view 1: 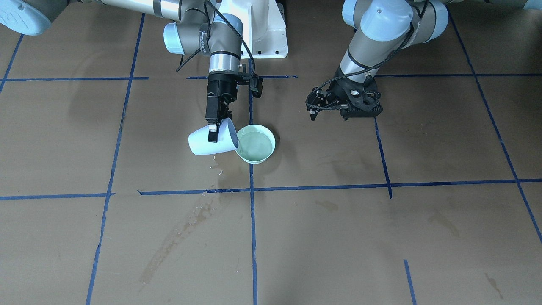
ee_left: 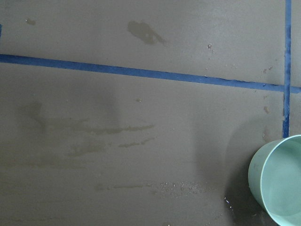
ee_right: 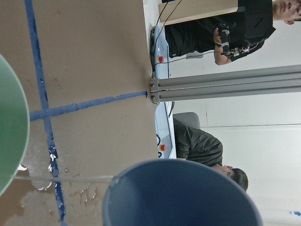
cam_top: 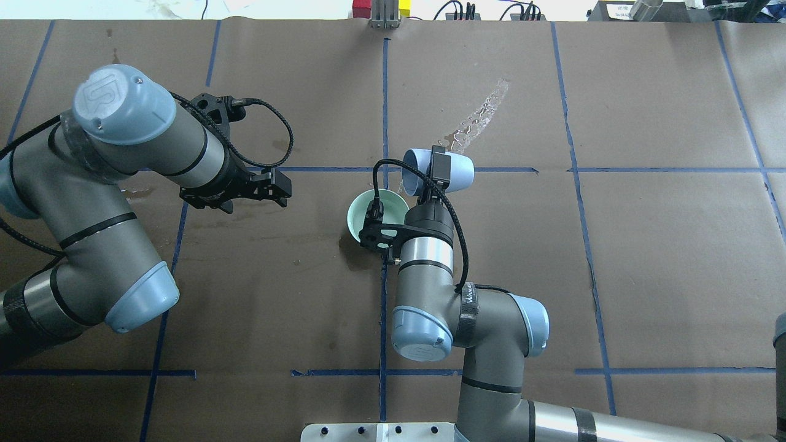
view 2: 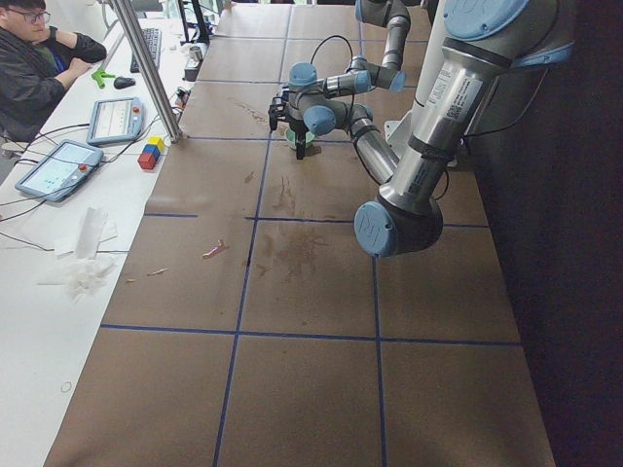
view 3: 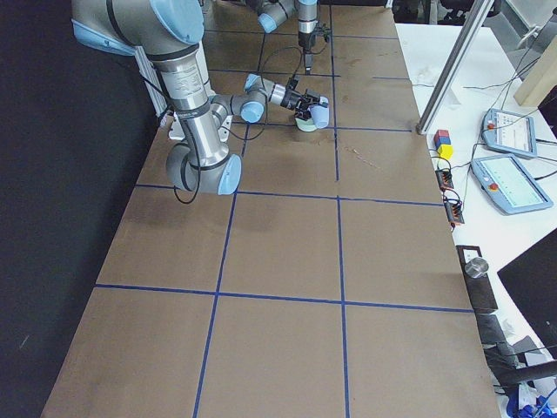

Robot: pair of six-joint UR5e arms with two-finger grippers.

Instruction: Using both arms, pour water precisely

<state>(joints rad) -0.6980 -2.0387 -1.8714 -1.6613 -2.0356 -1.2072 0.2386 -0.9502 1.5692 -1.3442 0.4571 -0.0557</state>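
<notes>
My right gripper (view 1: 214, 132) is shut on a pale blue cup (view 1: 207, 143), gripping its body. The cup lies tipped on its side, its mouth at the edge of a mint green bowl (view 1: 268, 154). The water (view 1: 254, 144) sits clear and glossy inside the bowl. In the overhead view the cup (cam_top: 457, 172) hangs just beyond the bowl (cam_top: 359, 212). In the right wrist view a thin pale thread runs from the cup's lip (ee_right: 183, 188) to the bowl (ee_right: 11, 127). My left gripper (view 1: 329, 114) hovers open and empty to the side of the bowl, clear of it; its wrist view catches the bowl (ee_left: 282, 183) in the corner.
Wet streaks and droplets mark the brown paper (view 1: 182, 233) in front of the cup. Blue tape lines (view 1: 253, 220) grid the table. The white pedestal (view 1: 262, 29) stands at the robot's base. A person (view 2: 39, 58), tablets and coloured blocks (view 2: 151, 153) are at the side bench.
</notes>
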